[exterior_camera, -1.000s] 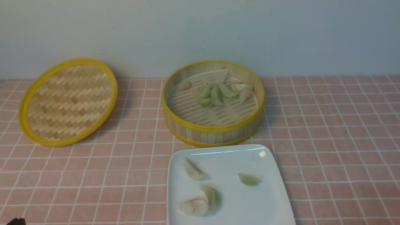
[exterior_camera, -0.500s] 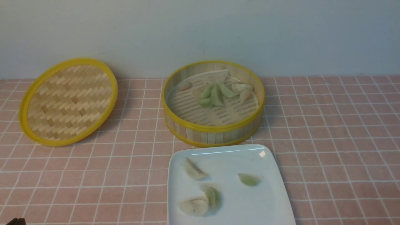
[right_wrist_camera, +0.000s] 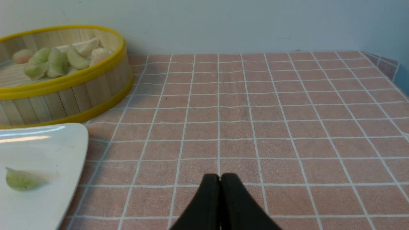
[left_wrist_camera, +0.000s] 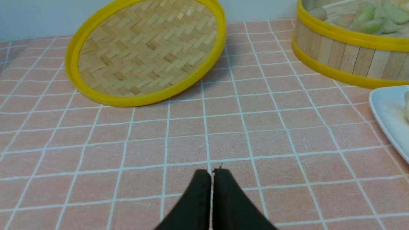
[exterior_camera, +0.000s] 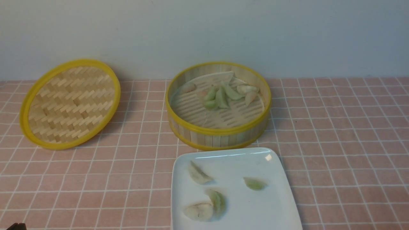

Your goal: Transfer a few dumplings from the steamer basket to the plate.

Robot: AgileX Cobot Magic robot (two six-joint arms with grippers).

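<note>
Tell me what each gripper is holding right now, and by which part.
Nothing is held. The left gripper and the right gripper both have their jaws shut on empty air above the tablecloth, away from the dumplings.

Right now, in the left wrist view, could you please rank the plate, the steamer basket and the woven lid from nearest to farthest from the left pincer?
1. The plate, on the cloth toward the robot's right of the shut left pincer.
2. The woven lid, ahead, tilted up.
3. The steamer basket, ahead beyond the plate. The lid is clearly nearer than the basket.

four dumplings [exterior_camera: 217, 200] on plate [exterior_camera: 278, 191], steamer basket [exterior_camera: 218, 134] behind
</note>
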